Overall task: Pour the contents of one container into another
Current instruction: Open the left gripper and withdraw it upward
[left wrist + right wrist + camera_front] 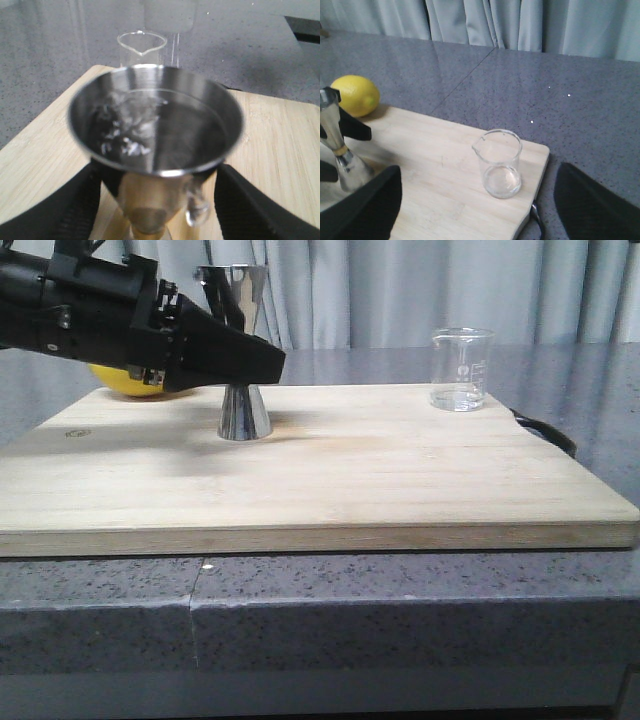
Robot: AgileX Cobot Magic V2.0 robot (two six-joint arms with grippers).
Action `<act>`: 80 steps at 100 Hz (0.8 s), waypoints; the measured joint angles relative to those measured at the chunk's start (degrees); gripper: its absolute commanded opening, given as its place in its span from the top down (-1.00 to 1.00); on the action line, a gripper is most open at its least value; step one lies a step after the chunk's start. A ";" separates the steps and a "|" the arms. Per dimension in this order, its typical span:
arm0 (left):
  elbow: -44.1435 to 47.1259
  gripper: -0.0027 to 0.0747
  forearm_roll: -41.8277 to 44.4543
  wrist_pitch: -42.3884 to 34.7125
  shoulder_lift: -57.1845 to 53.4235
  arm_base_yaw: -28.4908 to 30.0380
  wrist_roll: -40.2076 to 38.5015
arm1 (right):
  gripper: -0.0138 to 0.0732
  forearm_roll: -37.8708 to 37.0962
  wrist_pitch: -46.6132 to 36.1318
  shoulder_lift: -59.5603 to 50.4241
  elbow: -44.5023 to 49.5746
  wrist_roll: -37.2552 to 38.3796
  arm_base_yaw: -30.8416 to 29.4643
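Our left gripper (262,365) has its fingers around the middle of the steel jigger (243,410) on the wooden board (350,480); we cannot tell if they squeeze it. The glass beaker (461,370) stands far right, our right gripper (475,200) spread wide near it. We should let go of the jigger and draw the left gripper back.

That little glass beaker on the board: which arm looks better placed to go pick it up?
The right one. The beaker stands free and upright ahead of the open right tool. The left tool is across the board, its fingers on either side of the steel jigger.
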 measured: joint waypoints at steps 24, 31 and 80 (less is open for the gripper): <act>0.00 -0.27 12.75 -9.21 -7.64 0.00 -12.73 | -0.61 -1.76 1.97 -0.13 -1.58 5.87 0.00; 0.00 -0.27 17.76 -11.49 -10.15 0.00 -17.97 | -0.61 -1.95 2.23 -0.13 -1.58 6.74 0.00; 0.00 -0.27 56.65 -16.41 -31.92 0.03 -67.68 | -0.61 -2.18 9.14 -8.97 -1.60 15.25 0.00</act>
